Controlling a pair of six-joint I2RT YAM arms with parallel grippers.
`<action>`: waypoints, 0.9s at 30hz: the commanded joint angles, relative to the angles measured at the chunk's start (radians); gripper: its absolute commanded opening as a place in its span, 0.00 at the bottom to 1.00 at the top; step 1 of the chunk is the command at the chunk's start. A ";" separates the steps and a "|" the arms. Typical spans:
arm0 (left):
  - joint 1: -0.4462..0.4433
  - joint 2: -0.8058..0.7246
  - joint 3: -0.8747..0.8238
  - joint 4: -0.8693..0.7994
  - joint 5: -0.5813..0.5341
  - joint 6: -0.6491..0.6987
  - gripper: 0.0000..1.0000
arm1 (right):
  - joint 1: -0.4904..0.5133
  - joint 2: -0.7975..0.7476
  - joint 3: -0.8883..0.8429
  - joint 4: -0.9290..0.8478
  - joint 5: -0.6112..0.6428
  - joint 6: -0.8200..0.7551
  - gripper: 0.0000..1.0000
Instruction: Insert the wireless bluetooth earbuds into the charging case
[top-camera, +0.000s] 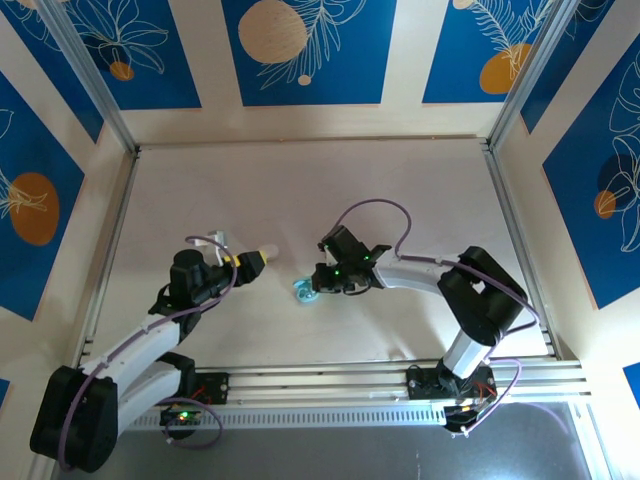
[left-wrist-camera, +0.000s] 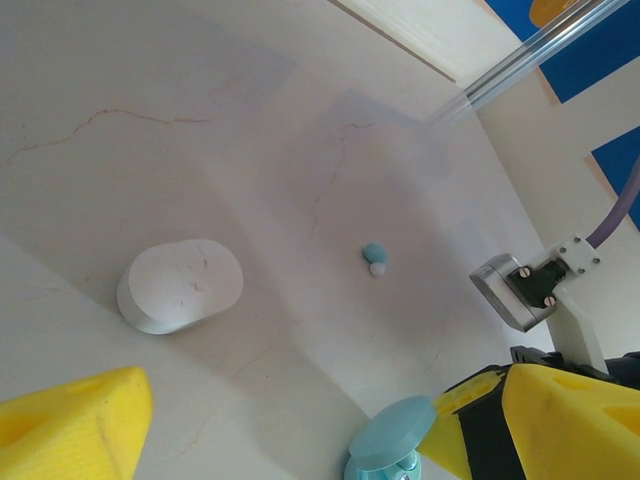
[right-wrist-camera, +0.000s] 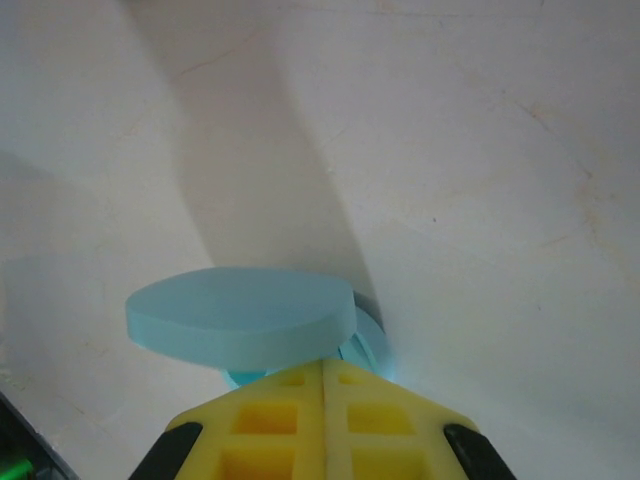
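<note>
Pale, faintly veined tabletop (top-camera: 300, 190), walled by blue flower-print panels (top-camera: 340, 75), holds the work. Seen from the left wrist, one earbud lies on bare table: a blue body with a white tip (left-wrist-camera: 378, 270), the white at 6 o'clock of the blue. I judge it feather-light, hard and slick, rounded enough to roll or squirt out of a pinch. The tips should come straight down and close gently across the bud's widest part. At 9 o'clock of it, well apart, sits a white case (left-wrist-camera: 180, 285), lid down. At 6 o'clock of it the blue case (left-wrist-camera: 392, 445) stands with its lid raised; whether anything already sits in its wells is too hidden to tell. The left gripper (left-wrist-camera: 325, 400) hangs over this stretch, spread wide and empty, with the blue case between its tips in its own view. The right gripper (right-wrist-camera: 325, 368) is pinched fully together on nothing. Its tips are right at the base of the blue case beneath the lid, seemingly steadying it, though contact is unclear. From above, the right gripper lies at 2 o'clock of the blue case and the left at 10 o'clock.
</note>
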 joint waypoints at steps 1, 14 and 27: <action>-0.009 -0.010 -0.003 0.044 0.011 0.006 0.90 | 0.004 -0.098 -0.019 -0.049 0.017 0.014 0.00; -0.016 -0.030 -0.007 0.030 -0.017 0.024 0.99 | -0.107 -0.271 -0.091 -0.136 0.026 -0.015 0.10; -0.036 -0.004 0.001 0.035 -0.018 0.026 1.00 | -0.141 -0.081 -0.085 0.040 -0.057 0.015 0.17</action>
